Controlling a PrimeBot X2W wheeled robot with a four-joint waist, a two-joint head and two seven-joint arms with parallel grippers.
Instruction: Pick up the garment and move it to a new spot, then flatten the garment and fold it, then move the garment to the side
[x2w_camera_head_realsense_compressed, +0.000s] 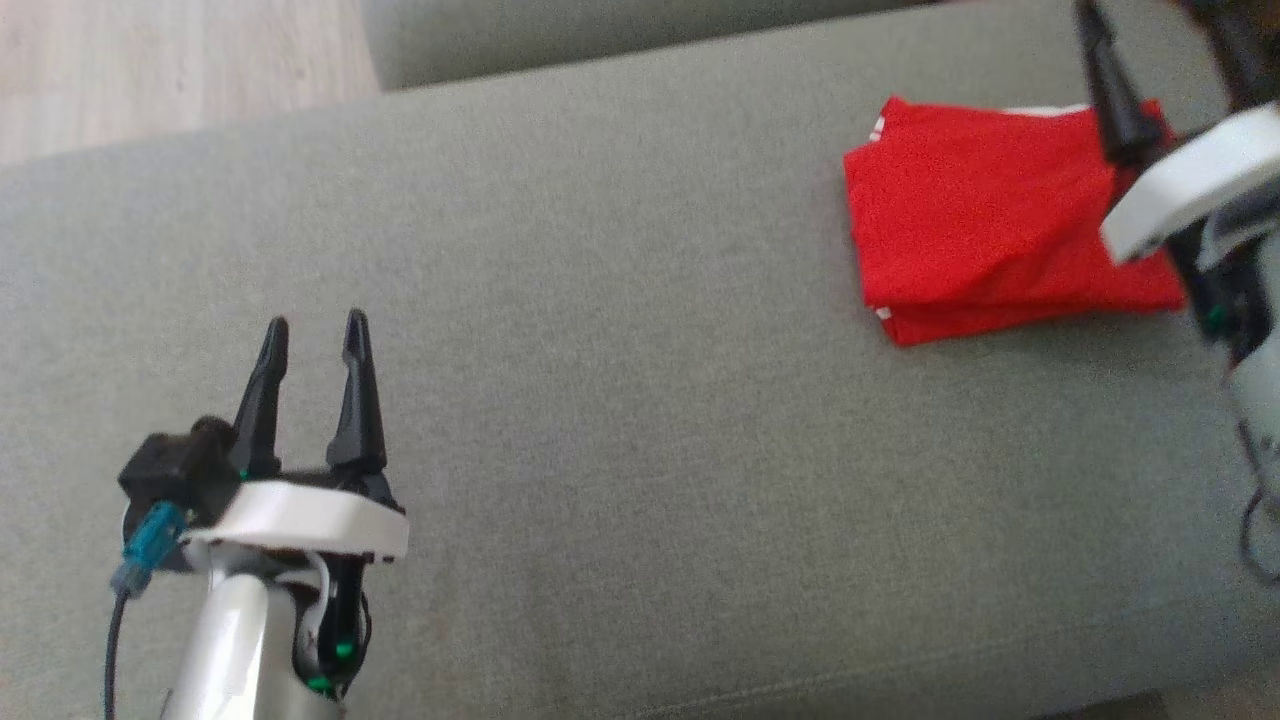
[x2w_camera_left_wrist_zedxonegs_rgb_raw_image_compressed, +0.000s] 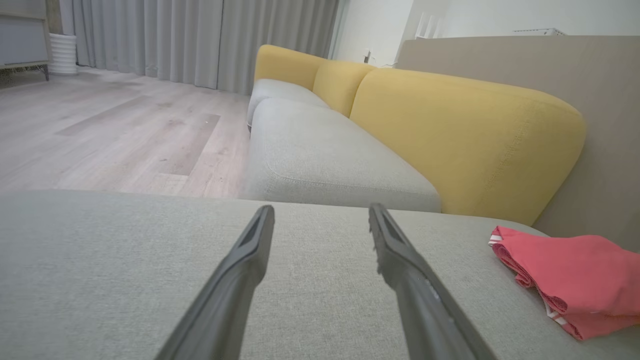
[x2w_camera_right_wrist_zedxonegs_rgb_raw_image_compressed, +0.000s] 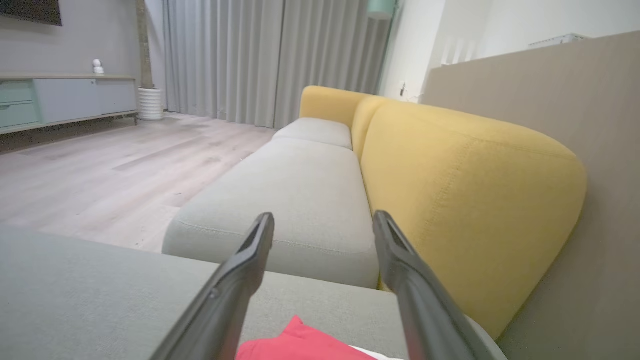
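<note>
Left gripper (x2w_camera_head_realsense_compressed: 315, 322): open and empty, its two fingers spread, hovering over bare cushion at the lower left of the head view, well apart from the garment.
Right gripper (x2w_camera_right_wrist_zedxonegs_rgb_raw_image_compressed: 324, 216): open too, gripping nothing; in its wrist view the fingers are spread with red cloth showing low between them, at the bottom edge.
Garment (x2w_camera_head_realsense_compressed: 985, 215): folded into a rough square, lying on the sofa seat (x2w_camera_head_realsense_compressed: 620, 300) at the upper right of the head view, partly under the right arm.
Task stage: judging by the neat stack off to one side, the folding looks done and the final placing is at or near its end.
Main risk: a finger of the right gripper catching the top layer as it lifts away, which would drag the fold open.
Second risk: if the stack needs another nudge, pinching just the upper layer would peel it off the rest.
Garment material: thin, soft red fabric with white trim at the corners; stacked layers show along its lower edge, and a shallow ridge crosses the top.
Seat material: grey woven upholstery, padded and slightly coarse, likely grippy enough to hold the cloth.
Fingers: long, dark, hard and tapering to narrow tips.
Surroundings: yellow backrest (x2w_camera_left_wrist_zedxonegs_rgb_raw_image_compressed: 465, 135) with rounded edges; pale wooden floor (x2w_camera_head_realsense_compressed: 150, 70).
</note>
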